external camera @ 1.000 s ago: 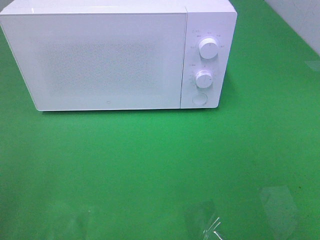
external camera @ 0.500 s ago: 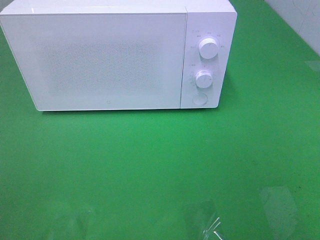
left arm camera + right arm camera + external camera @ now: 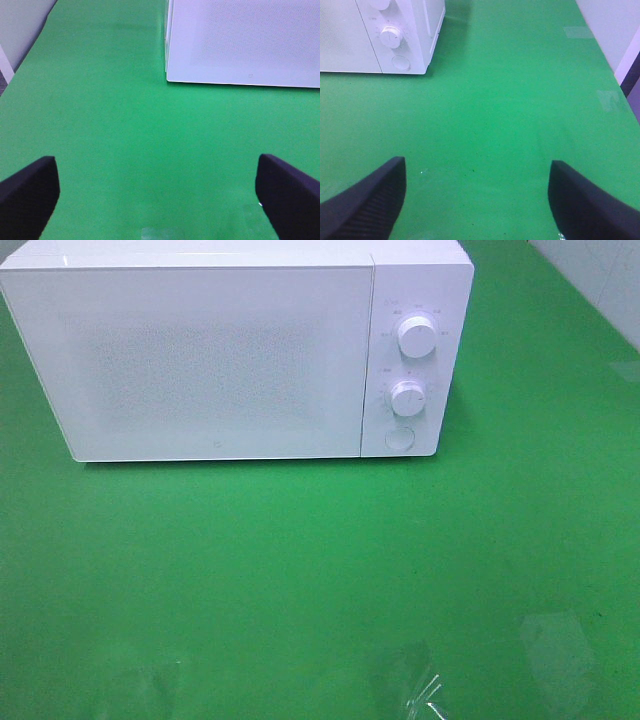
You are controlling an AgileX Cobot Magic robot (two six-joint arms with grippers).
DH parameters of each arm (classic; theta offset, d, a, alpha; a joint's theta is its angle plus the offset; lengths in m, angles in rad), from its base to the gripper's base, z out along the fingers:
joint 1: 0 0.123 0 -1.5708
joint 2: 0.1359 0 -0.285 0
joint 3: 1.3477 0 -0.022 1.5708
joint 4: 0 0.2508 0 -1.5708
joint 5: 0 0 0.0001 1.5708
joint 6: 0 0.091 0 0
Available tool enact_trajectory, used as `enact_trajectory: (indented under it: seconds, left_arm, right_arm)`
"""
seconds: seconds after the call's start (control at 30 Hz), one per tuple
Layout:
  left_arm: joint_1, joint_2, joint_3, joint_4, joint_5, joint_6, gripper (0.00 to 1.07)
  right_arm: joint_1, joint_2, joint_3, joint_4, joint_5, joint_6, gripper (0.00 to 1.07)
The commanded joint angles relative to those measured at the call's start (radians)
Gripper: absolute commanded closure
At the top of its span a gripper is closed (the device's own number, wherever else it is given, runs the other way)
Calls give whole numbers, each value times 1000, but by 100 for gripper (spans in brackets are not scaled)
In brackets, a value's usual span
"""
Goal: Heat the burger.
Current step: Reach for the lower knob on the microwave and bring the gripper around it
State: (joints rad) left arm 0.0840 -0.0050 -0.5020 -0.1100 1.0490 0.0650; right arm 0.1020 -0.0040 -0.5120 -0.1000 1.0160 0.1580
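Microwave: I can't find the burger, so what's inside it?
The microwave has its door shut; the white front hides everything inside. Whether the burger is there cannot be told.

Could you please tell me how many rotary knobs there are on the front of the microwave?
2. The upper knob sits high on the microwave's right-hand panel, the lower knob directly beneath it. The flat round button below is no knob.

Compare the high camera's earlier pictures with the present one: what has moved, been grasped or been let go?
Nothing visibly changed. The white box-shaped microwave oven stays shut on the green table; the left gripper and right gripper are open and empty.
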Motion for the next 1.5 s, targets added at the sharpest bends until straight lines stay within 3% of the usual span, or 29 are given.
enact_trajectory:
  seconds: [0.03, 1.5]
  left_arm:
    - [2, -24, 3, -4, -8, 1, 7]
    - [2, -24, 3, -4, -8, 1, 7]
  right_arm:
    - [-7, -26, 4, 3, -11, -12, 32]
    - [-7, -2, -16, -1, -34, -12, 32]
